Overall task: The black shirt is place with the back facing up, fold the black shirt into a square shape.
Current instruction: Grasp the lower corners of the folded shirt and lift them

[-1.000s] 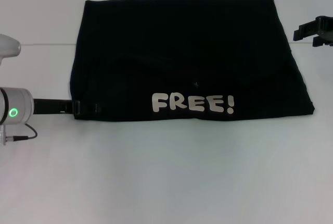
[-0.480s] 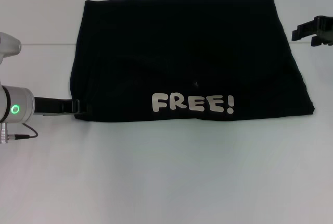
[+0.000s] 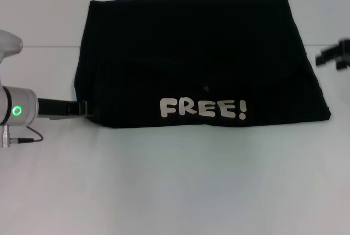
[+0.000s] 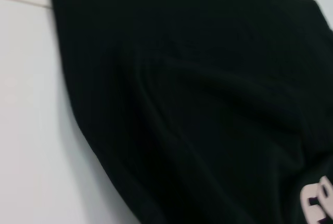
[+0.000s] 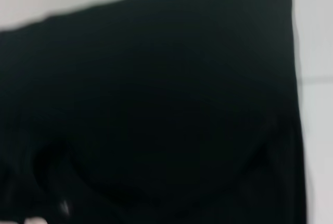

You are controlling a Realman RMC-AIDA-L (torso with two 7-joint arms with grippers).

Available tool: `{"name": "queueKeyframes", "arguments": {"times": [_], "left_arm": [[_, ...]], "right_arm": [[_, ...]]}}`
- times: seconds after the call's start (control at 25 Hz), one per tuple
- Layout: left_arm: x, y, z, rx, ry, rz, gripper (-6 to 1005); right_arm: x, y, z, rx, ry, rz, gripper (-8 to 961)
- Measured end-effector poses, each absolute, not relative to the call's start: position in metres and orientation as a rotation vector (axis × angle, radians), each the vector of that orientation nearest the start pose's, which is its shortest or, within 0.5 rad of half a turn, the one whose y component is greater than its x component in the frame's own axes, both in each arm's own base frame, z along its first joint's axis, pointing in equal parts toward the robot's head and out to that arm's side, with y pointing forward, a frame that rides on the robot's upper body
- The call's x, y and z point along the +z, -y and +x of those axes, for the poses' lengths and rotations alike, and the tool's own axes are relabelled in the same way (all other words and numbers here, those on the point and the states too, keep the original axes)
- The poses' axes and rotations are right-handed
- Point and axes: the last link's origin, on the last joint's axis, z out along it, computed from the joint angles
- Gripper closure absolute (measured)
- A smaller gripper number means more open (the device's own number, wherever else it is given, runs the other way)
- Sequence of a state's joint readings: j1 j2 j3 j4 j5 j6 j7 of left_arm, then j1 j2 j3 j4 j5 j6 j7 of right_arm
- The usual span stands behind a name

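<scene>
Already the black shirt (image 3: 199, 60) lies flat on the white table (image 3: 175, 180) as a wide folded rectangle, its "FREE!" lettering (image 3: 203, 108) facing up along the near edge. The left hand (image 3: 83, 109) sits at the shirt's near left corner, low against the table and touching the fabric edge; its fingers are nearly closed, pinching the cloth, though they merge with the black fabric. The right hand (image 3: 334, 56) hovers beyond the shirt's right edge, about level with its middle, apart from the cloth, and its fingers are too blurred to read. By my judgement the step in hand is the fold from the near edge: the rectangle is wider than deep, and the near edge must be carried over toward the far edge. That calls for a firm grip on the left corner, ideally matched at the near right corner, and a lift high enough to keep the layers from dragging. Compared with a second ago, the left hand has crept slightly further in under the corner, while the right hand has dropped and drawn away from the shirt's right edge.
</scene>
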State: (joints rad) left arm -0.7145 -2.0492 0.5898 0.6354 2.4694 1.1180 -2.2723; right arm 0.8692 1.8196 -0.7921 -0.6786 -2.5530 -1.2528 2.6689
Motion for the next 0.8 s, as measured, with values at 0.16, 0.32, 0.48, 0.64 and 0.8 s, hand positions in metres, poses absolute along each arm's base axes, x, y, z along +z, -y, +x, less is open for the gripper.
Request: {"name": "queueKeyframes", "arguments": {"times": [0.16, 0.32, 0.48, 0.64, 0.8], "left_arm": [[0.016, -0.407, -0.286, -0.311, 1.542, -2.137, 951], [0.016, -0.411, -0.282, -0.319, 1.531, -2.140, 952], [0.016, -0.414, -0.277, -0.325, 1.517, -2.148, 952], [0.015, -0.417, -0.273, -0.332, 1.510, -2.156, 953], [0.014, -0.418, -0.271, -0.335, 1.514, -2.157, 954]], "right_arm": [[0.108, -0.440, 0.269, -0.083, -1.581, -2.024, 339], [0.096, -0.428, 0.289, -0.121, -1.568, -2.022, 339], [0.084, -0.425, 0.297, -0.072, -1.539, -2.016, 338], [0.071, -0.426, 0.298, -0.036, -1.504, -2.020, 339], [0.062, -0.425, 0.297, 0.006, -1.475, -2.054, 341]]}}
